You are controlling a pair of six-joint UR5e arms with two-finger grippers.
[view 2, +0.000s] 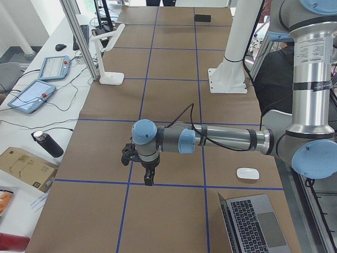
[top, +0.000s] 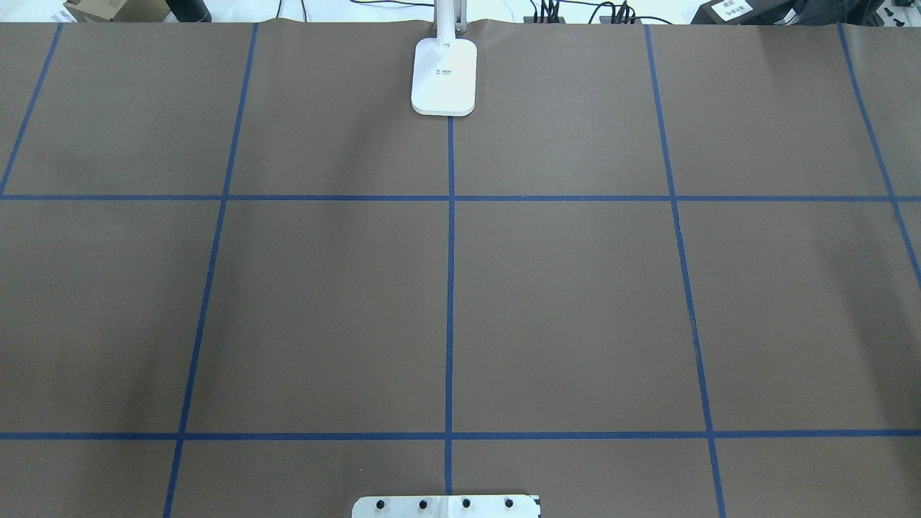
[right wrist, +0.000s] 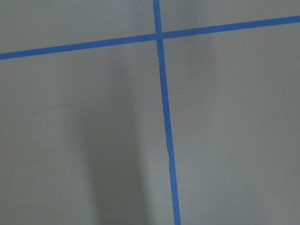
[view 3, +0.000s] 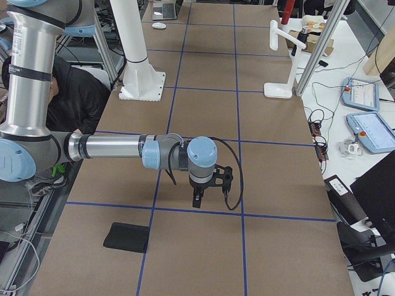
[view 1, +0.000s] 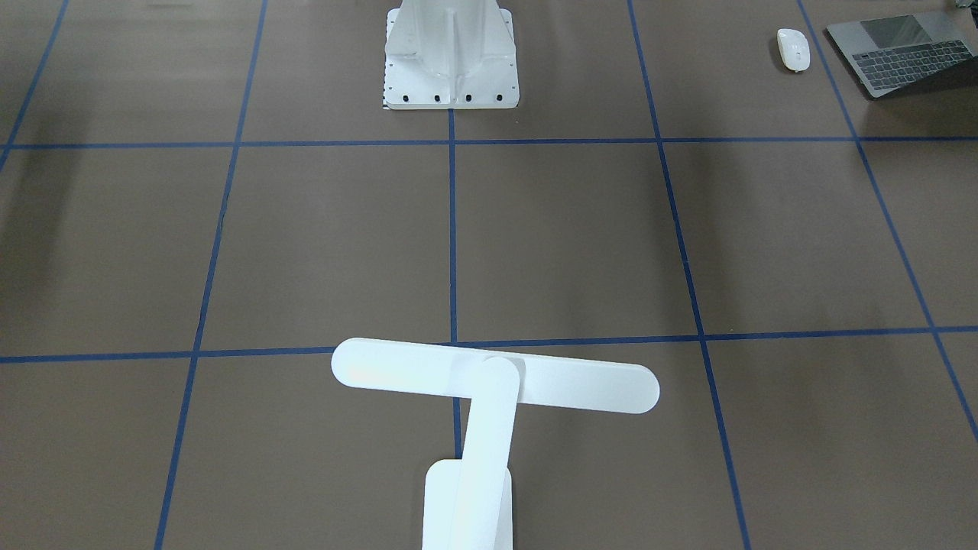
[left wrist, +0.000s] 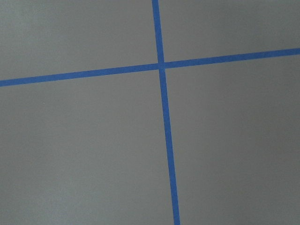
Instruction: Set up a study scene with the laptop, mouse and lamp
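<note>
The lamp (view 1: 495,376) stands at the far middle edge of the table, its base also in the overhead view (top: 444,75). The laptop (view 1: 901,52) lies open at the robot's left near corner, with the mouse (view 1: 793,48) beside it; both also show in the exterior left view, laptop (view 2: 255,224) and mouse (view 2: 247,173). My left gripper (view 2: 149,179) hangs over bare table, apart from the mouse. My right gripper (view 3: 197,201) hangs over bare table at the other end. Both show only in the side views, so I cannot tell whether they are open or shut.
The white bolted pedestal (view 1: 451,53) stands at the robot's side, middle. A flat black pad (view 3: 126,237) lies near the robot's right corner. Tablets, cables and a bottle sit on the side bench (view 2: 31,95). Both wrist views show only brown table with blue tape lines.
</note>
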